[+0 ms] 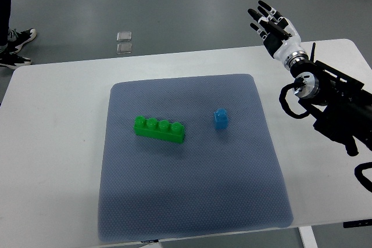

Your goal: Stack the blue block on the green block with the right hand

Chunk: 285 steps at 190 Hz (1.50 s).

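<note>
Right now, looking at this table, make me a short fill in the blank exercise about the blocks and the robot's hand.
1. The blue block sits to the ____ of the green block in the picture.
2. Both blocks rest on a grey ____.
3. The right hand holds ____, its fingers spread.
4. The green block has ____ studs on top.

Missing words: right; mat; nothing; four

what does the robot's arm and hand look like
Only the right arm shows. The right hand has black fingers with white panels and a white wrist ending in a silver ring. Behind it the forearm is black and blocky, with a black cable looping beside it.
</note>
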Tool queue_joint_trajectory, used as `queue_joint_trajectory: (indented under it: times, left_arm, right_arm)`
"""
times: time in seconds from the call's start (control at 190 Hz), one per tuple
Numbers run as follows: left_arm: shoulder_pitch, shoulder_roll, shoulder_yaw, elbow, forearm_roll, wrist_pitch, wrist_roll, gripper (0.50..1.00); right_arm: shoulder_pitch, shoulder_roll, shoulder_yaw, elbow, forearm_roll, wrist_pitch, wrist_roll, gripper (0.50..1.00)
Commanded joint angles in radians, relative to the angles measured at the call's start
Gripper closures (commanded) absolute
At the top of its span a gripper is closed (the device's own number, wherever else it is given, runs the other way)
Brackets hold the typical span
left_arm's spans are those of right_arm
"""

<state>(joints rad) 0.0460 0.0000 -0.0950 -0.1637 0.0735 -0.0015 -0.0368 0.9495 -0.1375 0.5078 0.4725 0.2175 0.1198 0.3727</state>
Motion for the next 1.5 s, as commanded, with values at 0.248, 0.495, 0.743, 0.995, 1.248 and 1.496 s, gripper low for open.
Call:
queue_joint_trajectory:
  times: [0.248, 0.495, 0.743, 0.995, 1.248, 1.496]
  left_arm:
    - [0.000, 0.000, 0.000, 0.000, 0.000, 0.000, 0.000, 0.500]
    - [0.000, 0.000, 0.000, 0.000, 0.000, 0.000, 0.000, 0.500]
    - [0.000, 0.000, 0.000, 0.000, 0.000, 0.000, 0.000, 0.500]
    - [0.000, 0.000, 0.000, 0.000, 0.000, 0.000, 0.000, 0.500]
    - [0.000, 0.000, 0.000, 0.000, 0.000, 0.000, 0.000, 0.500]
    - [0.000, 0.000, 0.000, 0.000, 0.000, 0.000, 0.000, 0.500]
  right_arm:
    - [0.002, -0.013, -0.003, 0.015, -0.001, 0.003, -0.002, 0.583]
    - [0.003, -0.079, -0.018, 0.063, -0.035, 0.003, -0.006, 0.583]
    - [0.037, -0.178, -0.029, 0.163, -0.245, 0.015, -0.012, 0.583]
    - [0.138, -0.249, -0.101, 0.288, -0.754, 0.103, -0.012, 0.585]
    - [0.198, -0.271, -0.150, 0.353, -1.103, 0.267, -0.012, 0.585]
    - [0.198, -0.267, -0.193, 0.445, -1.471, 0.288, -0.012, 0.585]
